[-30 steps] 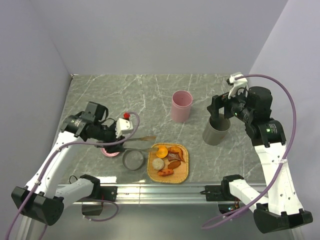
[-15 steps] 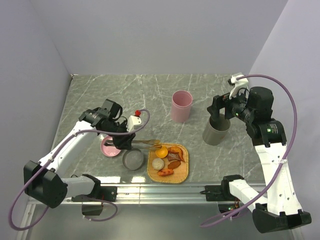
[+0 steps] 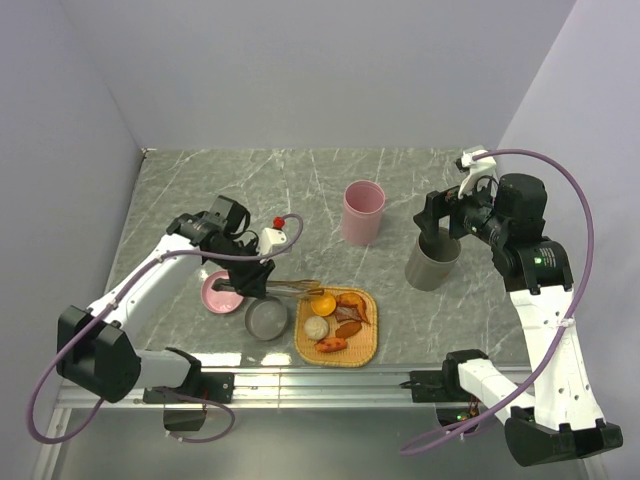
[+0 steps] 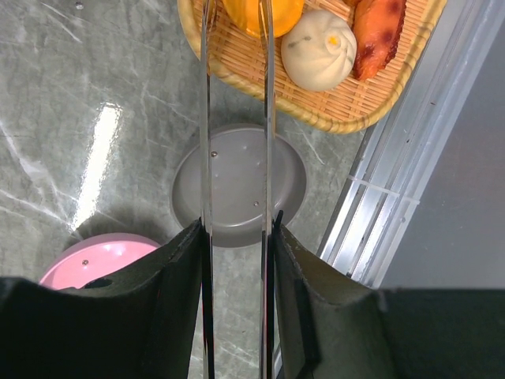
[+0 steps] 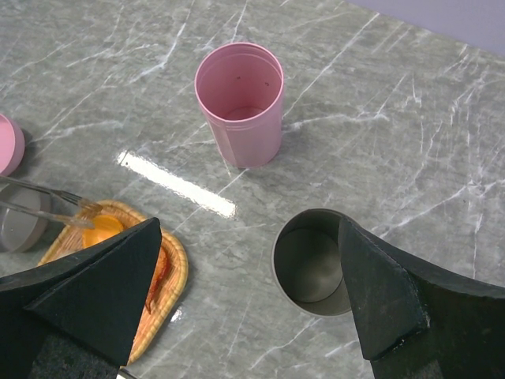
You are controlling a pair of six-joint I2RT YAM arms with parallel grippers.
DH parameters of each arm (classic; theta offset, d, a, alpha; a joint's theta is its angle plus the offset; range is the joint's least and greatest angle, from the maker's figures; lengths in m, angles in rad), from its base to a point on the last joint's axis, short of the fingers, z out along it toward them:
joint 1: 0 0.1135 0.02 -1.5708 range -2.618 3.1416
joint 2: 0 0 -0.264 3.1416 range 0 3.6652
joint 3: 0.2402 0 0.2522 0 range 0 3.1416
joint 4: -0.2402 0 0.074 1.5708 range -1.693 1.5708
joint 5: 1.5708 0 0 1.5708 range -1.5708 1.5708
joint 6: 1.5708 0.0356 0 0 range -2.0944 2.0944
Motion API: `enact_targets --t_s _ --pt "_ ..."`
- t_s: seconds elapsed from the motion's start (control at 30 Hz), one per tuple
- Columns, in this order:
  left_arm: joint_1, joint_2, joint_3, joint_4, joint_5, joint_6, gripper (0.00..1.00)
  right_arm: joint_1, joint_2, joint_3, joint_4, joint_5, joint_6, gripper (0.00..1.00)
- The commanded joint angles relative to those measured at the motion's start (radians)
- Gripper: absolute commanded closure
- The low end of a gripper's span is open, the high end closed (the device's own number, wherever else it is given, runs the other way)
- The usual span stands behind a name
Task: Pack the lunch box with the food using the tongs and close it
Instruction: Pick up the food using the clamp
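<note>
2 cups (image 3: 362, 211), 2 dishes (image 3: 267, 319), 1 tray (image 3: 335, 361), tongs (image 3: 290, 288) x1

Two white arms (image 3: 140, 286) with black joints, looping purple cables (image 3: 525, 151), matte black claw fingers (image 4: 170, 292)

The grey marbled counter (image 3: 200, 190) bears a pink cup (image 3: 362, 212), grey cup (image 3: 432, 262), pink dish (image 3: 216, 292), grey dish (image 3: 267, 320) and woven tray (image 3: 340, 361).
</note>
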Motion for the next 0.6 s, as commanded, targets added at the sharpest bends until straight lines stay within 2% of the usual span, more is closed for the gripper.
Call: enact_targets --t_s 0.0,0.3,0.57 --pt "-0.003 0.016 0.04 0.031 0.009 -0.007 0.57 -0.006 -0.015 -0.005 0.013 -0.012 0.004 0.0" --pt "-0.003 0.059 0.037 0.051 0.002 -0.011 0.59 -0.006 -0.012 -0.003 0.013 -0.016 0.004 0.0" --pt "-0.009 0.05 0.033 0.038 0.022 0.013 0.68 -0.006 -0.006 -0.005 0.018 -0.019 0.005 0.0"
